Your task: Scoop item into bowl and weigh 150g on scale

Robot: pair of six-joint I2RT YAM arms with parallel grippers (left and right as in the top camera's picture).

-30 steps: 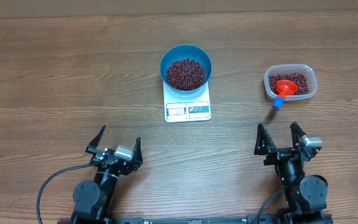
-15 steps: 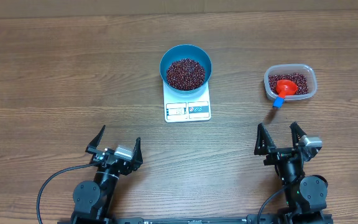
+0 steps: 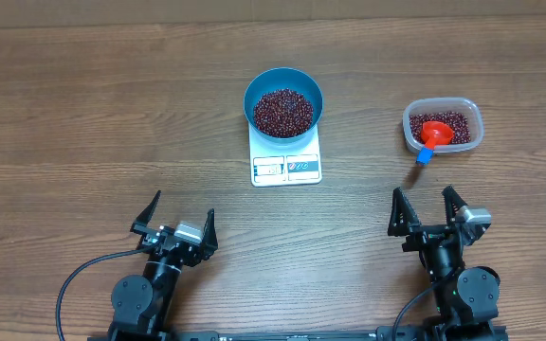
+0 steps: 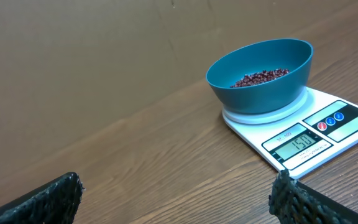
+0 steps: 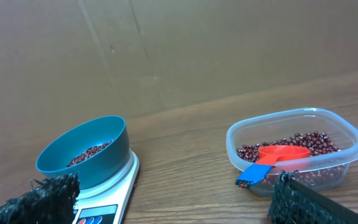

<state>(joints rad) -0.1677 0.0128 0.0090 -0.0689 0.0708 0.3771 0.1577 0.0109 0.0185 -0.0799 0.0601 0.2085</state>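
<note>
Overhead first: the blue bowl [image 3: 252, 95] sits squarely on the white scale [image 3: 286, 169], mid-table, with a dark heap of beans [image 3: 283, 111] filling its bottom. Off to its right, well apart, there's a clear plastic tub [image 3: 409, 128] holding more beans, and a red scoop [image 3: 436, 132] lies in it, its blue handle poking over the near rim toward the robot.

Both arms sit at the near edge of the wooden table [image 3: 83, 114]. The left gripper [image 3: 183, 205] has its jaws spread wide with nothing between them. Same story for the right gripper [image 3: 422, 190], parted and empty, just short of the tub and not touching it.

Now the left wrist camera gives us what the top view can't: the scale's display [image 4: 301, 144] is legible from this low angle, and it appears to read 150. It also shows the bowl's depth, the beans lying well below the rim. The tub is out of this shot.

The right wrist camera picks up the tub side-on: beans are banked against its clear wall and the scoop is nestled on top of them. The bowl and scale sit at far left, display cut off. Only the dark textured pads [image 5: 55, 196] show at the bottom corners.
</note>
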